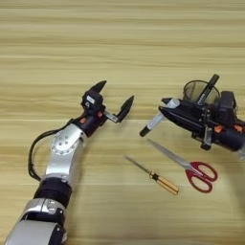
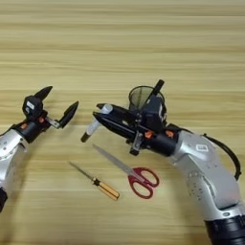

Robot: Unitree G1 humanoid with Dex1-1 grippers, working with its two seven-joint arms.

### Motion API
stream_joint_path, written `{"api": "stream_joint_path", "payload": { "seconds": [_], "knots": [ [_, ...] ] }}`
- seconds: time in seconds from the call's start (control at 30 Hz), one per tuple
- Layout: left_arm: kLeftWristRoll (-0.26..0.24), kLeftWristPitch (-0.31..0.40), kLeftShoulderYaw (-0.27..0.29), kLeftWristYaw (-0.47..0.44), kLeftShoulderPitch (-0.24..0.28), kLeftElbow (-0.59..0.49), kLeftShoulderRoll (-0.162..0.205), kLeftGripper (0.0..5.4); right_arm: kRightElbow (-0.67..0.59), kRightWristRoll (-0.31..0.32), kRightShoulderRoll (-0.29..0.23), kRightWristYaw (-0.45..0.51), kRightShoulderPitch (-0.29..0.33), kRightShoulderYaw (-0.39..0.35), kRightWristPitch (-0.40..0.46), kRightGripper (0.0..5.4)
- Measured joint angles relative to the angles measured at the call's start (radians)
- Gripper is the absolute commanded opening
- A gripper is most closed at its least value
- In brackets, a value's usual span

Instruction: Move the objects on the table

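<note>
Nearest on the wood-grain counter [image 2: 122, 43] lie a screwdriver [image 2: 94, 181] with an amber handle and red-handled scissors [image 2: 128, 172], blades pointing far-left. Just beyond them the right gripper [image 2: 106, 116] clamps a white-bodied marker [image 2: 94, 124] near its upper end; the marker's long axis slants down to the left, dark tip close to the counter. Behind the gripper stands the black mesh pen cup [image 2: 142, 99], a slim black marker [image 2: 156, 89] leaning inside, so the cup lies far-right of the held marker. Well left, the left gripper [image 1: 115, 101] hovers with fingers spread, holding nothing.
</note>
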Motion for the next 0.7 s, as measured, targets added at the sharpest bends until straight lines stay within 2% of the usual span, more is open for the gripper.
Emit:
{"api": "stream_joint_path", "payload": {
  "seconds": [0.37, 0.57, 0.7],
  "knots": [
    [0.0, 0.0, 0.002, 0.0, 0.0, 0.002, 0.0, 5.4, 0.075, -0.083, 0.031, 0.023, 0.022, 0.074, -0.01, 0.74],
    [0.0, 0.0, 0.002, 0.0, 0.0, 0.003, -0.001, 5.4, 0.155, -0.179, 0.052, 0.016, 0.017, 0.109, -0.065, 0.74],
    [0.0, -0.001, 0.002, 0.0, 0.0, 0.003, -0.001, 5.4, 0.187, -0.194, 0.063, 0.016, 0.004, 0.108, -0.095, 0.74]
  ]
}}
